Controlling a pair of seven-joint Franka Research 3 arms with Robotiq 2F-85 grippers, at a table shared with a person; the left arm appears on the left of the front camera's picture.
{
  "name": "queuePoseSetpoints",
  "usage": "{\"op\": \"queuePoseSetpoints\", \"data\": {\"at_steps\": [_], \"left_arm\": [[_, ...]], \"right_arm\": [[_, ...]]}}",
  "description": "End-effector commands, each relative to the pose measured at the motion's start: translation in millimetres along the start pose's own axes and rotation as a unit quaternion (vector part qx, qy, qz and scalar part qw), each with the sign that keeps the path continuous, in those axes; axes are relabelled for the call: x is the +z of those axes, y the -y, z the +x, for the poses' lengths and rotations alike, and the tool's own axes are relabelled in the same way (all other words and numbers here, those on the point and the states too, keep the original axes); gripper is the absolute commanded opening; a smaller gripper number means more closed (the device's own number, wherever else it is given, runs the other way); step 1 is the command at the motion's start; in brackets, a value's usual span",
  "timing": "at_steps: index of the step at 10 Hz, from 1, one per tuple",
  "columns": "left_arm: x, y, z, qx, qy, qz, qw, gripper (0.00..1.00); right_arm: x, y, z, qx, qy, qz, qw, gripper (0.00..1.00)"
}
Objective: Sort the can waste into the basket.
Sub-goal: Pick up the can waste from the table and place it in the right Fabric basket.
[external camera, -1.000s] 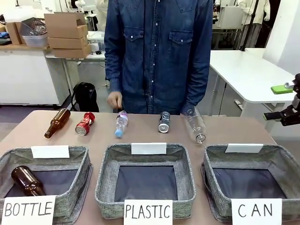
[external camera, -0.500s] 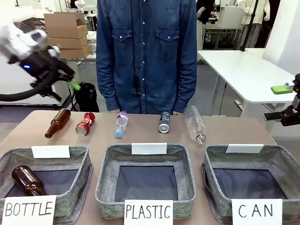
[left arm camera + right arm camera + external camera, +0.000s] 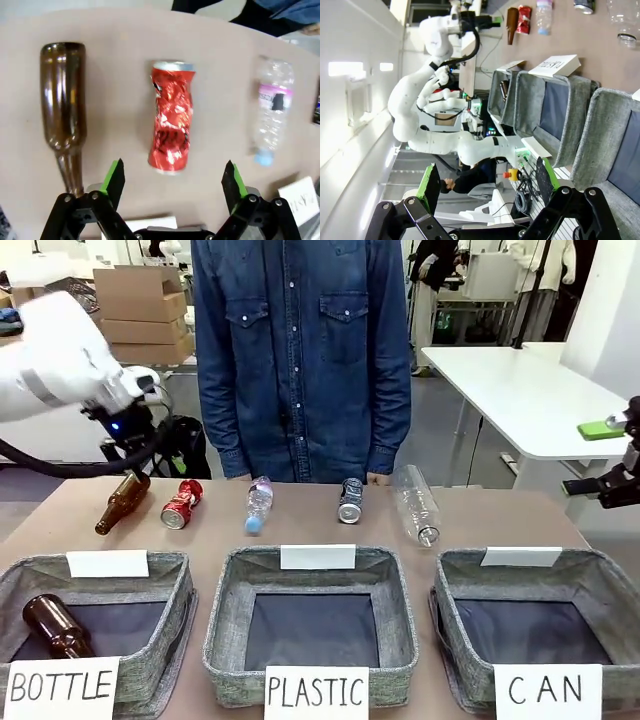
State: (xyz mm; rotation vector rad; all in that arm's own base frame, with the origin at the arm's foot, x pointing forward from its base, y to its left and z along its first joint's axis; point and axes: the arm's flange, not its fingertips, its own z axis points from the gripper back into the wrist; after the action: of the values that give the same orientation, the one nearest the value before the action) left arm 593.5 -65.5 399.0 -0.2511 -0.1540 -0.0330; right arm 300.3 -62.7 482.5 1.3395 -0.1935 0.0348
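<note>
The left arm (image 3: 60,365) has come into the front view from the left side. Half a second ago it was high, near the cardboard boxes (image 3: 140,310); now it is lower, over the far left part of the table. The left gripper (image 3: 173,174) now hangs above the red can (image 3: 171,123), beside the brown bottle (image 3: 63,95). The person (image 3: 300,350) has drawn a hand back from the small plastic bottle (image 3: 258,502).

Basket signs: BOTTLE (image 3: 60,690), PLASTIC (image 3: 316,692), CAN (image 3: 548,690)

My work table (image 3: 500,520) is tan; beyond it stand a white table (image 3: 530,400) on the right and stacked cardboard boxes (image 3: 150,300) on the left.
</note>
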Motion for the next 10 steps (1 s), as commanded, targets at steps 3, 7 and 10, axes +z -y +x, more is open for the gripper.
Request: {"op": "queuePoseSetpoints", "data": {"at_steps": [3, 7, 10], "left_arm": [[-49.2, 22.7, 7.5, -0.016, 0.006, 0.031, 0.999, 1.0], [-88.6, 30.2, 8.4, -0.019, 0.002, 0.074, 0.997, 1.0], [-89.7, 32.4, 8.0, -0.016, 0.024, 0.089, 0.996, 0.38]], "right_arm": [[-0.9, -1.0, 2.5, 0.014, 0.004, 0.012, 1.0, 1.0], [-0.9, -1.0, 2.5, 0.014, 0.004, 0.012, 1.0, 1.0], [-0.9, -1.0, 2.5, 0.014, 0.004, 0.012, 1.0, 1.0]]}}
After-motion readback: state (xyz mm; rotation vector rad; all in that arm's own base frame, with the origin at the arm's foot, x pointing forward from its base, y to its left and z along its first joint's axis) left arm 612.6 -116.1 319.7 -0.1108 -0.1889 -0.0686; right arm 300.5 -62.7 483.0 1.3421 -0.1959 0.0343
